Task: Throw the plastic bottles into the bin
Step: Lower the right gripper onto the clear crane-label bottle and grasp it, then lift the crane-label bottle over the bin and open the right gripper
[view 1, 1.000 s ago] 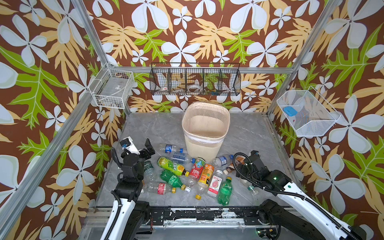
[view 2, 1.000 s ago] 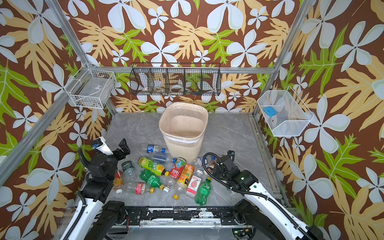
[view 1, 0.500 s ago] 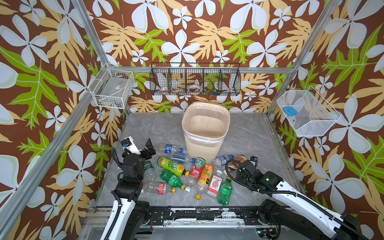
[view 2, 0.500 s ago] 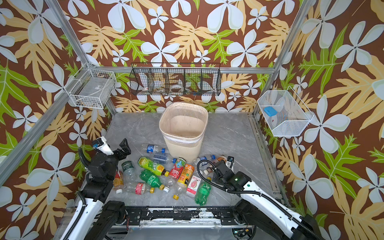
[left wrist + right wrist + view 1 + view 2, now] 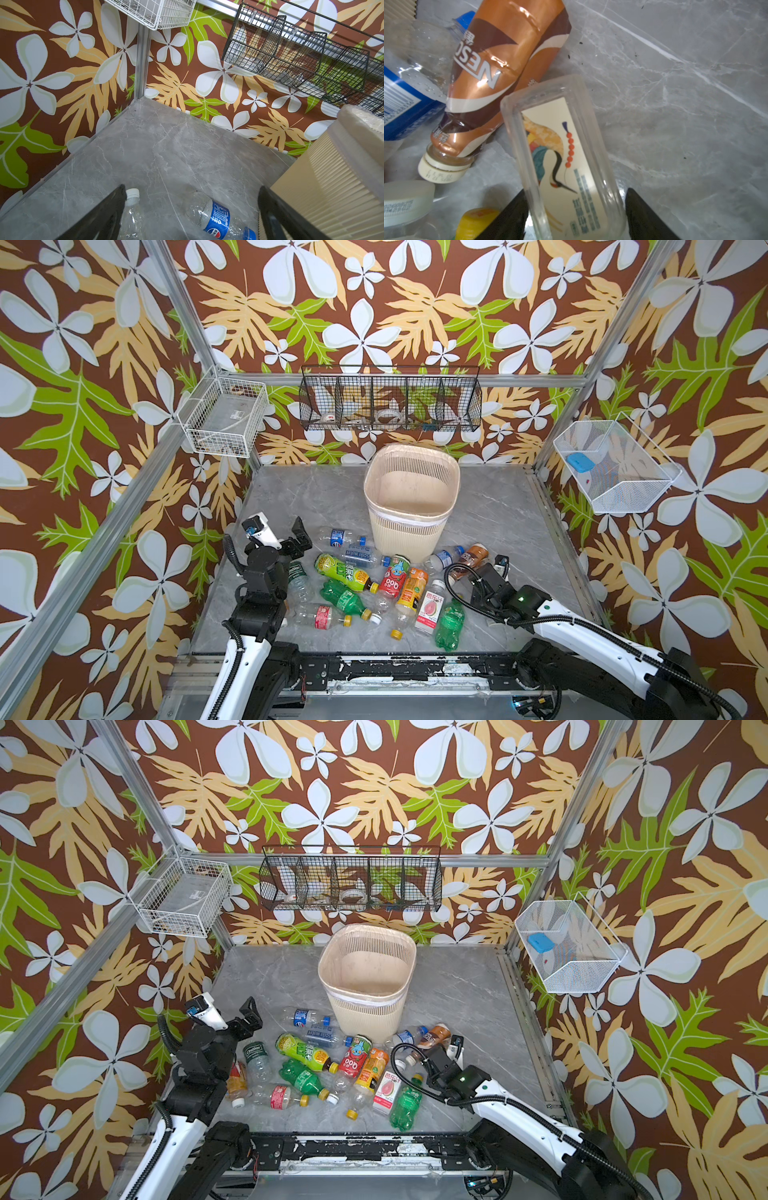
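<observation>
Looking down in both top views, we see the bin (image 5: 409, 533) standing upright toward 12 o'clock on the grey bench (image 5: 498, 510), with the bottles (image 5: 392, 583) lying on their sides in a loose heap at its 6 o'clock, spreading from about 8 to 4 o'clock of its base.

Our right fingers (image 5: 483, 569) reach low at the bin's 4 o'clock, on the heap's edge. In the right wrist view they flank a flat clear crane bottle (image 5: 566, 158), one finger close along each long side; we cannot tell whether they are clenched on it or only stand beside it. This bottle lies label up, its far corner just beside a brown bottle (image 5: 500, 62), which lies against a blue-labelled bottle (image 5: 402, 104).

Our left fingers (image 5: 276, 539) hover over the bench at the bin's 9 o'clock, released and spread wide, grasping nothing. In the left wrist view a Pepsi bottle (image 5: 216, 222) lies on the bench under the gap between them, a clear white-capped bottle (image 5: 131, 214) lies next to one finger, and the bin's ribbed wall stands just beyond the opposite finger. In a top view a green bottle (image 5: 449, 624) lies nearest the bench's 6 o'clock edge, just beside a pink-labelled bottle (image 5: 428, 610).
</observation>
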You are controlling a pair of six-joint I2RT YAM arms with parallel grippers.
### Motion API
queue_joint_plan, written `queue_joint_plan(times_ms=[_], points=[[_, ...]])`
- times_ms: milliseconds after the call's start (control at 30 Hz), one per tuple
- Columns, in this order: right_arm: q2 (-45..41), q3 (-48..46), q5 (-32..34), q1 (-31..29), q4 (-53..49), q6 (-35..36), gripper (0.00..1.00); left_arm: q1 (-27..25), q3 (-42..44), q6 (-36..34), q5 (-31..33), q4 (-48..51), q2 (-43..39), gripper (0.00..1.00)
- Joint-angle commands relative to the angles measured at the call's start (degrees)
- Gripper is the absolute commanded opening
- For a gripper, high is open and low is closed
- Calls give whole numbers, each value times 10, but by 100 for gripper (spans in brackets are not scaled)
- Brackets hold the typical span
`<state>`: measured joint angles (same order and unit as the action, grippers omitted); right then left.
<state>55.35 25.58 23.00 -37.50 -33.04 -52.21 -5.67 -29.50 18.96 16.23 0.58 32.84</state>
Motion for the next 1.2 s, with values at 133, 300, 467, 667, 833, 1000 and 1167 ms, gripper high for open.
queue_joint_plan(times_ms=[133, 300, 467, 667, 833, 1000, 1167], points=[[10, -21, 21, 1, 56, 19, 74, 0, -2, 0, -1, -7, 3, 100], [22, -26, 29, 4, 71, 27, 66, 0, -3, -1, -1, -6, 6, 100], [14, -17, 39, 4, 67, 34, 54, 0, -4, 0, 0, -4, 12, 100], [-52, 34, 69, 4, -4, 45, 49, 0, -6, 0, 5, -1, 19, 100], [-112, 126, 103, 4, -70, 76, 48, 0, -7, 1, 10, 2, 24, 100], [-87, 262, 129, 5, -54, 165, 48, 0, -10, 2, 13, 5, 29, 100], [14, 444, 121, 4, 5, 286, 48, 1, -11, 3, 13, 7, 34, 100]])
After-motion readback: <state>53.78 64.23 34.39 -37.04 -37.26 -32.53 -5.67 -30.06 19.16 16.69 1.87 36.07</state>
